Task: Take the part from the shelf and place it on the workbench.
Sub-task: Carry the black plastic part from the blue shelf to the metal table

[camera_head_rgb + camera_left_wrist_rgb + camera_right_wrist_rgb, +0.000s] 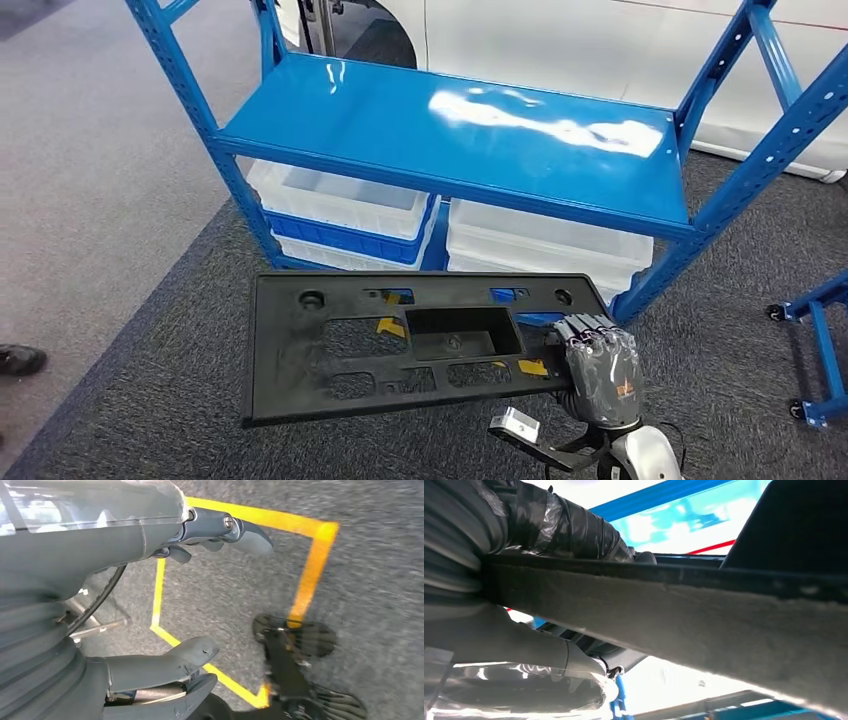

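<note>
Looking down from the head view, one black part (420, 345), a flat plastic panel with cut-outs, hung level in the air in front of the blue shelf (450, 130), clear of its bare top board. The right robot hand (600, 370) gripped the part at its right end, fingers curled over the top face. Under the shelf's top board sat white bins in two stacks, with a blue one between the white ones in the left stack. One dark shoe (20, 358) of a person showed at the left edge of the grey carpet.

In the left wrist view, the left robot hand (200, 590) hung above the carpet with fingers apart and nothing between them; yellow tape lines (310, 570) crossed the floor.

In the right wrist view, the part's edge (674, 610) ran between the right robot hand's fingers and thumb, pinched.
</note>
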